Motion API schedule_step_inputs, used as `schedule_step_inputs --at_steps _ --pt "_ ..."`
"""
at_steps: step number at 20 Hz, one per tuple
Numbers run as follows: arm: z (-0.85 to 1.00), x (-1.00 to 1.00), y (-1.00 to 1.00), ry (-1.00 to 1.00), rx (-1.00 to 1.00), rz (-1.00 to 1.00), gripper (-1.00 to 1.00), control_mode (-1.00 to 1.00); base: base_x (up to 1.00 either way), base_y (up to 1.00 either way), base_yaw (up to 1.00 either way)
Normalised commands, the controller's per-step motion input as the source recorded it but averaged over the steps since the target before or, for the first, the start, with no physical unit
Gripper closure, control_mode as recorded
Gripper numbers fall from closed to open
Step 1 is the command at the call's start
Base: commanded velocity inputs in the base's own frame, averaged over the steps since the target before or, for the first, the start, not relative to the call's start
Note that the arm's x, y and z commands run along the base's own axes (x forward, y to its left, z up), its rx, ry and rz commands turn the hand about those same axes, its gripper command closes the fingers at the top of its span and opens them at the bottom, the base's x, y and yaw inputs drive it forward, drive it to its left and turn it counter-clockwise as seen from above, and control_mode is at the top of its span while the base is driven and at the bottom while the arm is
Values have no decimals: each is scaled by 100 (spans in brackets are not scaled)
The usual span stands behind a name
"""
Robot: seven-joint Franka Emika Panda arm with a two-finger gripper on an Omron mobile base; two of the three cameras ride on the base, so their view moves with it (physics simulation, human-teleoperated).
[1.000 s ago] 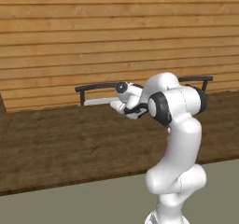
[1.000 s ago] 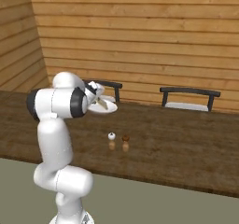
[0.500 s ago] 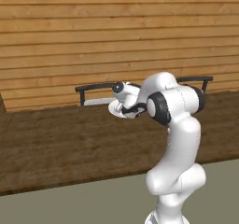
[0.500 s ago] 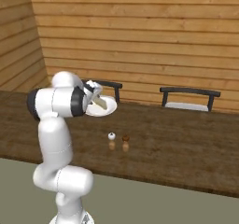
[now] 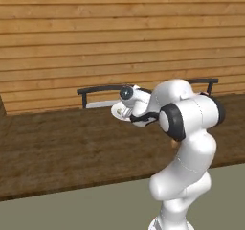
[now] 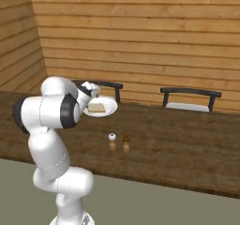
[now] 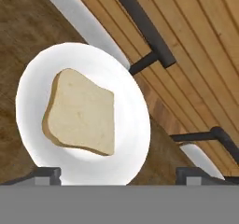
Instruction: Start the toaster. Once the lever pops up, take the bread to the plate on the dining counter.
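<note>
The gripper (image 7: 116, 174) hangs above the plate (image 7: 128, 92) with its jaws now standing wide apart, one dark fingertip near each bottom corner of the hand view and nothing between them; a second ago, and half a second ago too, the fingers were drawn in close over the same plate, so the change is a release; the bread (image 7: 81, 112) lies flat on the plate's white face, a little toward one side of it but wholly inside the rim, touching neither finger. In the right base view the slice (image 6: 96, 108) shows as a pale patch on the plate (image 6: 108, 110), which sits near the far edge of the dining counter (image 6: 187, 139), just in front of a black-framed chair (image 6: 105, 86); two small shakers (image 6: 119, 142) stand well apart from it toward the near edge; the left base view shows the hand (image 5: 130, 103) over the plate's rim (image 5: 116, 111) at that far edge. The base and the counter look the same across the earlier pictures, but the arm has moved as well as the fingers. My judgement is that the delivery is made: the bread rests where the task wants it, and what remains is to lift the hand straight away without brushing the slice or nudging the plate toward the counter's back edge.
</note>
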Motion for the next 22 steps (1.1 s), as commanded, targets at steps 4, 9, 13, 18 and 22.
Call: schedule_step_inputs --at_steps 4,9,13,18,22 --pt "90 -31 -4 -2 10 0 -100 -100 0 0 0" --pt "93 -79 0 -1 26 3 -100 -100 0 0 0" --pt "76 -100 10 -13 13 0 -100 -100 0 0 0" --pt "78 -100 6 -22 15 0 -100 -100 0 0 0" --pt "74 -100 10 -24 15 0 -100 -100 0 0 0"
